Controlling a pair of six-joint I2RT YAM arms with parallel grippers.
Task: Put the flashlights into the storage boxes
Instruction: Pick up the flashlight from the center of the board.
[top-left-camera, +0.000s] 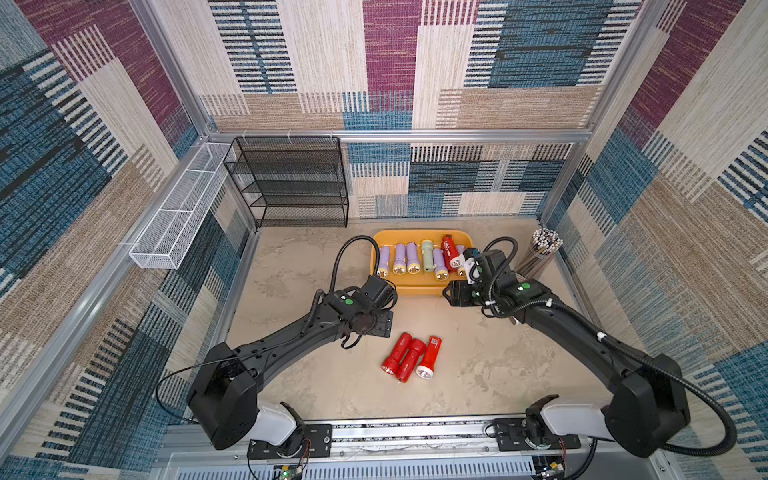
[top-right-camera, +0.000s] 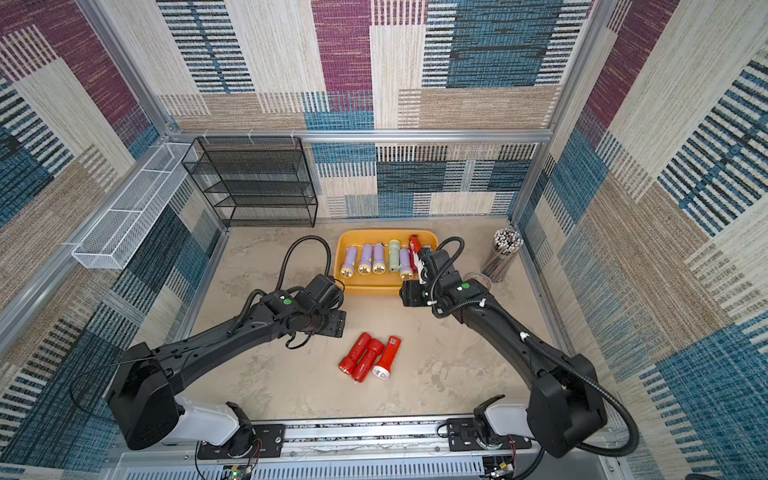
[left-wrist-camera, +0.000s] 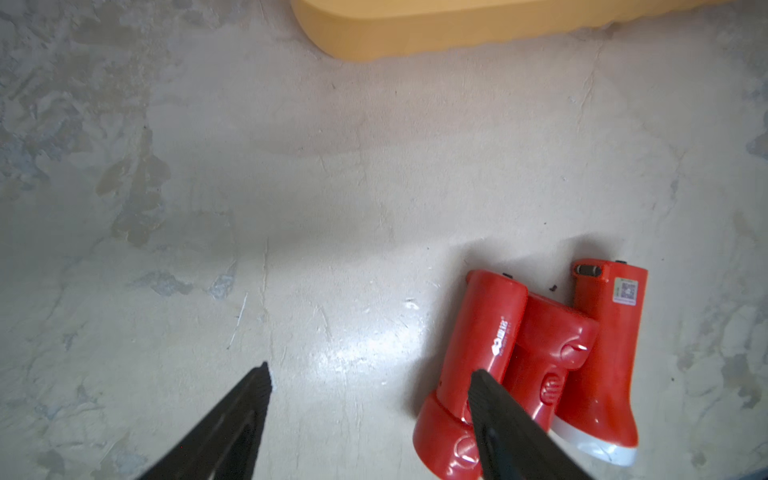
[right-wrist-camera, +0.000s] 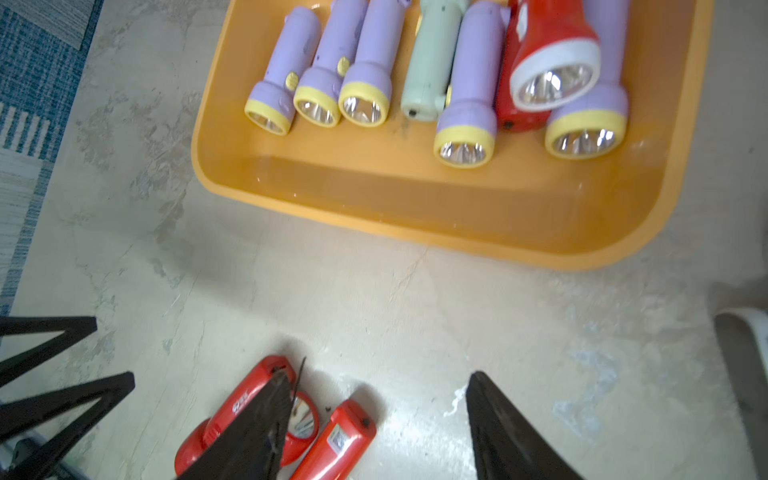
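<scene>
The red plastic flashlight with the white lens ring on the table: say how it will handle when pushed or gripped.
Lying on its side, round-bodied, the white-ringed red plastic flashlight probably rolls if pushed sideways, curving around its wider head. Its glossy shell may slip in a grip. It touches the middle red flashlight, which would likely move too.

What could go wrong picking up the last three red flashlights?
1. Red flashlights lie touching; the open left pincer at their edge may shove them or catch two.
2. Open right pincer also faces that cluster: arms could clash.
3. In the tray, a stacked flashlight rides on others; more may pile up.
</scene>
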